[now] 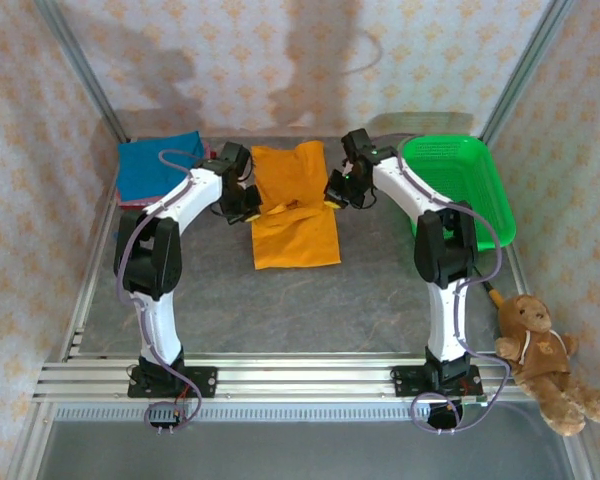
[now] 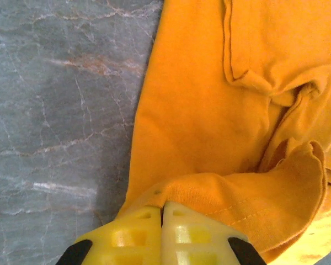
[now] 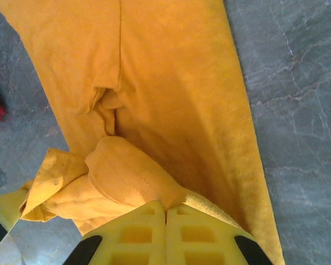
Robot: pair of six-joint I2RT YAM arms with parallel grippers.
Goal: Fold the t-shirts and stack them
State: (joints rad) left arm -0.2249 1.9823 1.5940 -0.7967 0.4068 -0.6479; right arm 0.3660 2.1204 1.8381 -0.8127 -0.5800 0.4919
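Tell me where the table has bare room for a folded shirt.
Bare table: between the orange t-shirt and the arm bases. Crowded far side: blue t-shirt, left claw and right claw pinching the orange one, green basket.

Matt orange cloth t-shirt (image 1: 295,225), smooth veined table (image 1: 280,310), plastic mesh basket (image 1: 450,170)

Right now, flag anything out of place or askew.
The teddy bear slumps beyond the right edge of the table. The orange t-shirt is bunched across its middle, where the left gripper and right gripper pinch it.
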